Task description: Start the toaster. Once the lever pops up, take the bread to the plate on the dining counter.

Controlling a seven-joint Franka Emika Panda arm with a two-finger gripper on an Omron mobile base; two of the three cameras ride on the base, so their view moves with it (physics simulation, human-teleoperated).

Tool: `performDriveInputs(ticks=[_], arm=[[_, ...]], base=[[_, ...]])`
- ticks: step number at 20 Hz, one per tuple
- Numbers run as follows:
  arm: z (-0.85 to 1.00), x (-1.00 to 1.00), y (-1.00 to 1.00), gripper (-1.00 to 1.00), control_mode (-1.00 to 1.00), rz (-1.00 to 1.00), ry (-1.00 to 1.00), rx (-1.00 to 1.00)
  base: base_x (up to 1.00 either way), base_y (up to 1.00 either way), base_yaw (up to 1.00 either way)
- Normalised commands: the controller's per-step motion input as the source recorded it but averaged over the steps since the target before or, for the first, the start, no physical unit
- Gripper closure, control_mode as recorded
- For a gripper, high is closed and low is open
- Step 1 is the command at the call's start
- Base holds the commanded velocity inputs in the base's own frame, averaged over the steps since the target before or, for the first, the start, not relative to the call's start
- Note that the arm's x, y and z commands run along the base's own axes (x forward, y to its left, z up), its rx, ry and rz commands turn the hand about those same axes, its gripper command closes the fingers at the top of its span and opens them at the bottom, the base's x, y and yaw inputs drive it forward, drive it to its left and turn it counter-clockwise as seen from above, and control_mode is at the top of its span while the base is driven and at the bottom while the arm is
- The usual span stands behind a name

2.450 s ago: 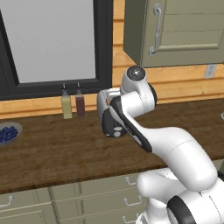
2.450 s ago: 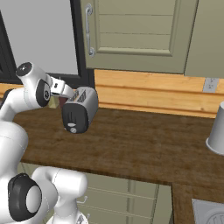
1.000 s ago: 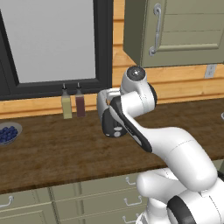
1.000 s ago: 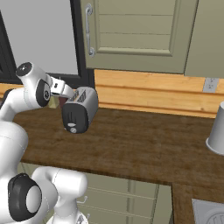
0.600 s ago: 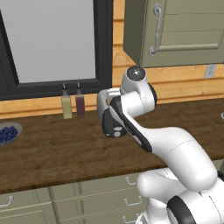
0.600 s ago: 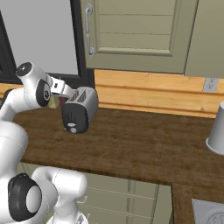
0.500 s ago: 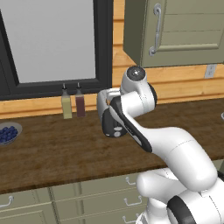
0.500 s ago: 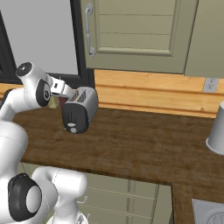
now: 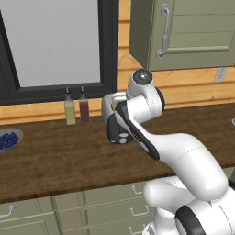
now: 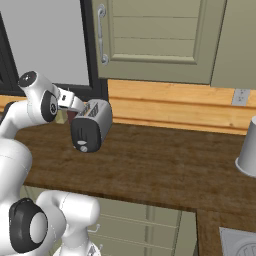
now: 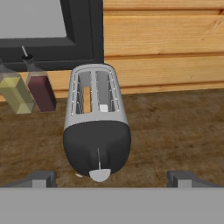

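The toaster (image 11: 97, 127) stands on the wooden worktop (image 11: 175, 127), silver-sided, its black front panel facing me. A tan edge of the bread (image 11: 87, 99) shows deep in the left slot. A thin slit runs down the panel to a pale rounded piece (image 11: 99, 175) at its foot; I cannot tell whether that piece is the lever or the knob. My gripper (image 11: 113, 179) is open, with its fingertips (image 11: 41, 178) spread wide either side of the panel and touching nothing. From the right base, the toaster (image 10: 91, 124) sits just past my hand. The plate and the dining counter are out of view.
Two slim bottles (image 11: 15, 94) (image 11: 40, 89) stand left of the toaster against the window frame (image 11: 83, 30). A bowl of blueberries (image 9: 7, 140) sits far left on the worktop. A pale cup (image 10: 247, 150) stands at the far right. Green wall cabinets (image 10: 150, 40) hang overhead.
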Motion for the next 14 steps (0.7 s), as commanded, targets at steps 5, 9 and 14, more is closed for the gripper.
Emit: performDriveInputs(ticks=[5, 9, 14], arm=[[0.00, 0.00, 0.00, -1.00, -1.00, 0.00, 0.00, 0.00], [0.00, 0.00, 0.00, -1.00, -1.00, 0.00, 0.00, 0.00], [0.00, 0.00, 0.00, -1.00, -1.00, 0.00, 0.00, 0.00]], base=[[0.00, 0.00, 0.00], [0.00, 0.00, 0.00], [0.00, 0.00, 0.00]])
